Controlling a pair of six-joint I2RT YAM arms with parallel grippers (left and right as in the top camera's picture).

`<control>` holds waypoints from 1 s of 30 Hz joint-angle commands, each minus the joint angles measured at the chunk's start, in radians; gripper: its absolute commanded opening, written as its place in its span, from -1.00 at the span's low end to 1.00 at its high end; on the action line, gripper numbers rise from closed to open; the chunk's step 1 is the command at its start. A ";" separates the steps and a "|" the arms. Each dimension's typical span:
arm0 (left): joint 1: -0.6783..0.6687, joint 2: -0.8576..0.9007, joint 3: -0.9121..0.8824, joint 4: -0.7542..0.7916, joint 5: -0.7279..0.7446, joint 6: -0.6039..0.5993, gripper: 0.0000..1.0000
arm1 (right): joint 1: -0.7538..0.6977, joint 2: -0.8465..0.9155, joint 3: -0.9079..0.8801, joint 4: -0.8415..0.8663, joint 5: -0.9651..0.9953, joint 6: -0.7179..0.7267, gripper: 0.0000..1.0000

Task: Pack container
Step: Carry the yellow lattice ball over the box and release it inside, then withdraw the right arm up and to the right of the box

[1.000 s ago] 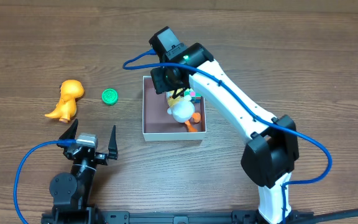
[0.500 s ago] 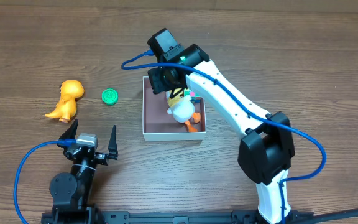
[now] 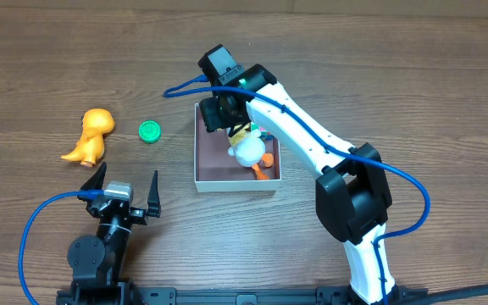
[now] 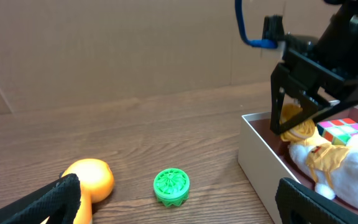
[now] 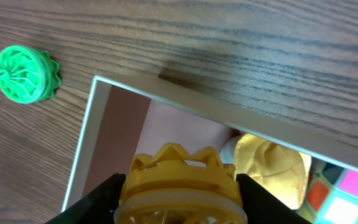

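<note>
While above container (image 3: 214, 166) corner — yellow gear (image 5: 179, 185)

**Your wood-grain surface (image 3: 396, 68) and the three things that lay on it**

You had a brown, wood-grained surface filling the whole overhead view. The container (image 3: 214, 165) sat directly on it near the middle, square and shallow, with white walls and a pinkish-brown floor. To its left, near the far-left corner but apart from the wall, a green ridged disc (image 3: 149, 130) lay flat on the bare wood. Farther left an orange dinosaur toy (image 3: 91, 135) lay on its side, near the disc but not touching it.
</note>
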 commanded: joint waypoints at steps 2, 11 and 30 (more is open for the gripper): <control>0.008 -0.010 -0.003 0.000 -0.003 0.009 1.00 | 0.000 0.035 0.000 0.008 -0.007 0.001 0.17; 0.008 -0.010 -0.003 0.000 -0.003 0.009 1.00 | 0.000 0.035 0.000 0.010 -0.007 0.001 0.26; 0.008 -0.010 -0.003 0.000 -0.003 0.009 1.00 | -0.149 0.033 0.589 -0.351 0.081 0.009 0.79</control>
